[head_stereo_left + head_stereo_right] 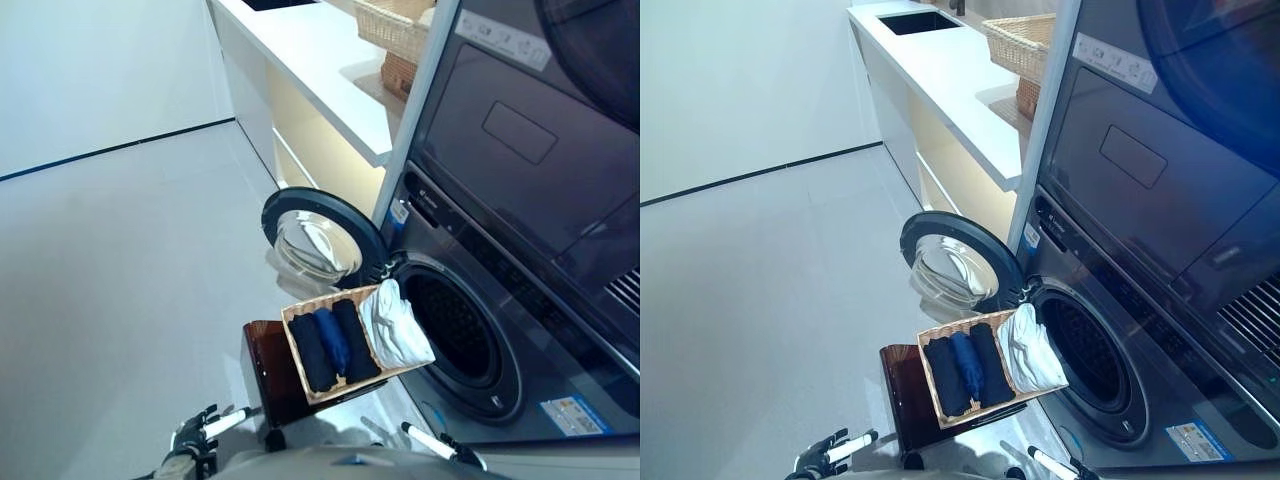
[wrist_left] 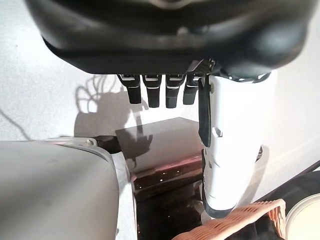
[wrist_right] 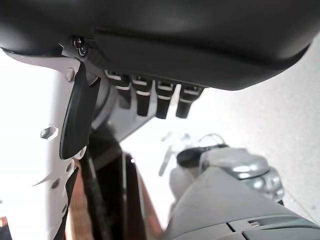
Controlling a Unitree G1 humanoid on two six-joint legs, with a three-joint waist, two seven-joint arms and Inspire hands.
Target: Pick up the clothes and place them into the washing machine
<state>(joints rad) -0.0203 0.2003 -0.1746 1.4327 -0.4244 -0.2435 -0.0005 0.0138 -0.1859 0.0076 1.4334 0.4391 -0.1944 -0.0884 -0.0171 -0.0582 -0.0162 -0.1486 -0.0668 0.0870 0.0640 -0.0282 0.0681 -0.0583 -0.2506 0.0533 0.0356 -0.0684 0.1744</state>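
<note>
While both hands, left hand and right hand, hang empty with fingers relaxed, I note nothing is picked. Rolled dark clothes and a white garment sit in the woven wicker basket, staged beside the grey washing machine's round open drum for short transfers.

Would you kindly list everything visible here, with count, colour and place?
Washing machine: one, dark grey, at right, drum opening facing the basket.
Machine door: one, dark ring with glass, swung open to the left of the drum.
Upper appliance: one, dark grey, stacked above the washing machine.
Laundry basket: one, light wicker, on the stool before the drum.
Dark clothes: three rolls, two black and one blue, side by side in the basket.
White garment: one, at the basket's end nearest the drum.
Stool: one, dark brown, under the basket.
Counter: one, white, behind the machine.
Wicker baskets: two, tan, on the counter.
Left hand: dark, white thumb, open, low left.
Right hand: same, open, low right.
</note>
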